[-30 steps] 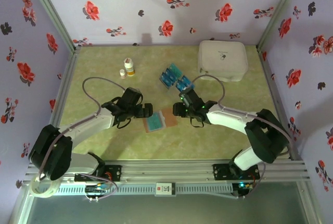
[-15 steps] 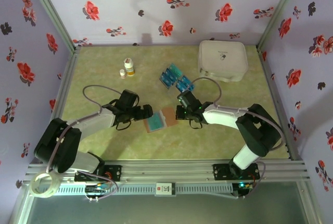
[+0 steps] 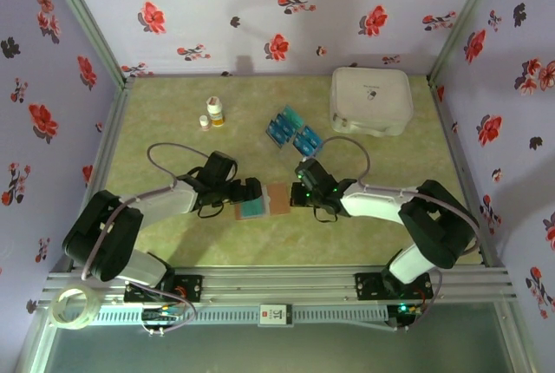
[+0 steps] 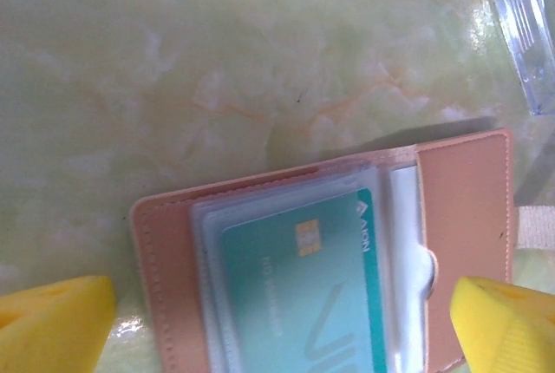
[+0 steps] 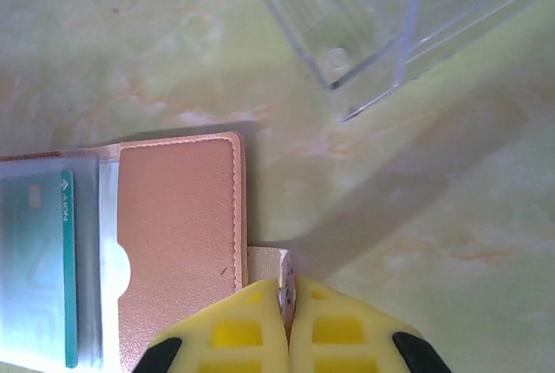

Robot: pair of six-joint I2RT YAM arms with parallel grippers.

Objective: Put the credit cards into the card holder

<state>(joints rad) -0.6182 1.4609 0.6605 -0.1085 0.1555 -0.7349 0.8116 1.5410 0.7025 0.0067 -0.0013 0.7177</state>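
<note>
Top view: card holder lies open on the surface between left tool and right tool; the other credit cards stand in rows in a clear stand a little way behind it, so most of the job is left, I judge. Left wrist: left tool spread wide, gripping nothing, straddling the holder — one teal card already in its clear sleeve. Right wrist: right tool closed tight on the holder's pale tab.

Brown card holder lies open, flat — teal card sleeved inside; other cards beyond.
</note>
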